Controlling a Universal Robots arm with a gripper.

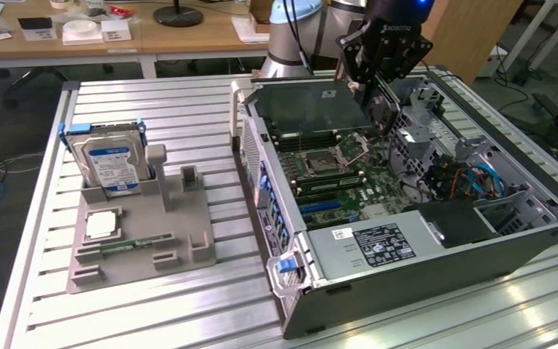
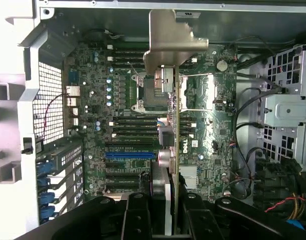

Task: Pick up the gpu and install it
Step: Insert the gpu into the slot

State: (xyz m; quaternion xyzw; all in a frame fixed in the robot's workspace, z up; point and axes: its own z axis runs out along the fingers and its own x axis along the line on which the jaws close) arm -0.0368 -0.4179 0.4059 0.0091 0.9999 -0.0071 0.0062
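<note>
My gripper [image 1: 380, 91] hangs over the open computer case [image 1: 289, 240], shut on the gpu [image 1: 383, 116], a thin dark card held on edge above the motherboard [image 1: 342, 182]. In the wrist view the gpu [image 2: 176, 145] shows edge-on between my black fingers [image 2: 137, 215], its silver end bracket [image 2: 170, 42] pointing towards the case's far wall. The card hovers over the processor socket [image 2: 153, 90] and the memory slots, apart from the board. A blue expansion slot [image 2: 127, 155] lies beside the card's line, near the slot covers [image 2: 62, 165].
A grey parts holder [image 1: 177, 240] on the slatted table carries a silver hard drive [image 1: 114, 163] with a blue-white label, a white square part [image 1: 102, 225] and a green memory stick [image 1: 128, 243]. Inside the case sit the power supply [image 1: 386, 243], a drive cage [image 1: 497, 211] and blue and orange cables [image 1: 478, 182].
</note>
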